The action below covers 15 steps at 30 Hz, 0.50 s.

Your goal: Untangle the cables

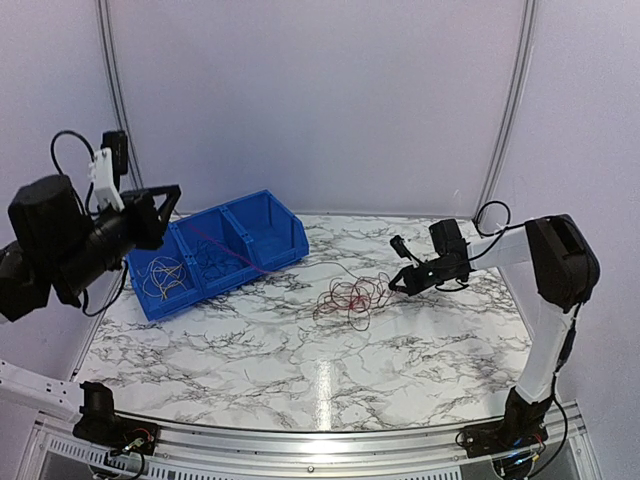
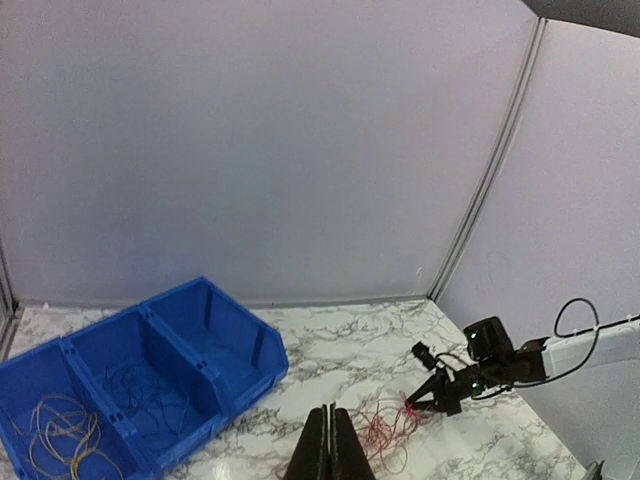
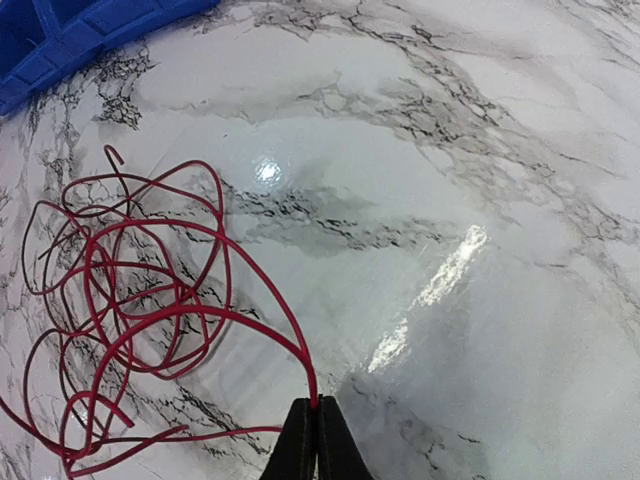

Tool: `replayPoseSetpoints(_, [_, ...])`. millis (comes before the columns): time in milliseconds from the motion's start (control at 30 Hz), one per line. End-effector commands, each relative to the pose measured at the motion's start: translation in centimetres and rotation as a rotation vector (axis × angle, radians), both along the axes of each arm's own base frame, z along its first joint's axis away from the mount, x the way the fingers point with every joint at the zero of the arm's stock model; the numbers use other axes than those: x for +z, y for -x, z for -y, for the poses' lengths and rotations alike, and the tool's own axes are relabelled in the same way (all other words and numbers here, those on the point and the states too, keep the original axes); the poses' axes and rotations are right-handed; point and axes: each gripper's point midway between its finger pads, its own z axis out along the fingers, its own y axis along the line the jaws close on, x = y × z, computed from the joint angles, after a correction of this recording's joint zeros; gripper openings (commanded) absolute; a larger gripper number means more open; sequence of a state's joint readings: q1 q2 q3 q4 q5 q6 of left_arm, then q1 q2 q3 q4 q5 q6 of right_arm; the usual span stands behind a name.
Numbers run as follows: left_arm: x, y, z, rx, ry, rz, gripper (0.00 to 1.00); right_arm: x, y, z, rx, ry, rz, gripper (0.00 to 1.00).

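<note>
1. The left pincer [image 2: 328, 442] hangs high over the blue bin [image 1: 275, 215] with its jaws closed. I cannot tell whether a strand is nipped between them.
2. Inside the bin, pale cables [image 1: 160, 277] lie in the left compartment and dark cables [image 1: 212, 262] in the middle one. By that, the sorting looks partly done.
3. A thin reddish line runs from near the left pincer, across the bin, towards the heap. It is too fine to show where either end stops.
4. The red cables [image 1: 350, 297] lie in loose, overlapping loops on the table [image 1: 300, 380], right of the bin and apart from it.
5. The right pincer [image 3: 315, 425] is clamped on one red strand at the heap's right edge. The step in hand is probably drawing that strand out of the tangle.
6. The next move calls for a slow pull away from the heap, checking that the loops slip free rather than tighten into a knot.
7. Several things are hard to make out:
   - whether the red heap is one cable or several;
   - which loop passes over which;
   - the heap's near side, which the left wrist view cuts off.
</note>
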<state>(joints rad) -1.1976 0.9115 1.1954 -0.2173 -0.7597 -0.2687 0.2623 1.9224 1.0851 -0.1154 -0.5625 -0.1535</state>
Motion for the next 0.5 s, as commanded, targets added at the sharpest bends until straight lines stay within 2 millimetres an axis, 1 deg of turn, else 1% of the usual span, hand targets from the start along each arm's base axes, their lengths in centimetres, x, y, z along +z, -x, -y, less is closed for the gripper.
replayPoseSetpoints(0, [-9.9, 0.3, -2.0, 0.063, 0.068, -0.180, 0.00, 4.4, -0.4, 0.4, 0.034, 0.000, 0.098, 0.05])
replayPoseSetpoints(33, [-13.5, 0.5, -2.0, 0.065, 0.062, -0.238, 0.00, 4.7, -0.3, 0.5, 0.049, 0.009, 0.105, 0.07])
replayPoseSetpoints(100, [-18.2, 1.1, -2.0, 0.053, 0.051, -0.319, 0.00, 5.2, 0.2, 0.4, 0.081, 0.023, 0.094, 0.09])
replayPoseSetpoints(167, [-22.2, 1.7, -2.0, 0.034, 0.032, -0.393, 0.01, 5.4, 0.9, 0.6, 0.106, 0.039, 0.082, 0.10])
replayPoseSetpoints(200, [-23.8, 2.1, -1.9, 0.020, 0.017, -0.424, 0.05, 5.5, 1.2, 0.6, 0.117, 0.045, 0.083, 0.10])
replayPoseSetpoints(233, [-25.1, 2.3, -1.8, 0.010, -0.004, -0.448, 0.14, 5.6, 1.6, 0.8, 0.124, 0.049, 0.085, 0.10])
replayPoseSetpoints(300, [-26.6, 2.7, -1.6, -0.003, -0.056, -0.478, 0.28, 5.8, 2.1, 0.8, 0.135, 0.048, 0.097, 0.09])
replayPoseSetpoints(333, [-27.0, 2.8, -1.3, -0.019, -0.089, -0.482, 0.32, 6.0, 2.2, 0.7, 0.140, 0.044, 0.101, 0.08])
replayPoseSetpoints(400, [-27.3, 2.8, -0.3, -0.055, -0.165, -0.472, 0.38, 6.3, 2.2, 0.5, 0.148, 0.031, 0.100, 0.08])
replayPoseSetpoints(467, [-27.7, 2.5, 1.2, -0.095, -0.260, -0.455, 0.43, 6.5, 2.2, 0.3, 0.158, 0.020, 0.092, 0.09])
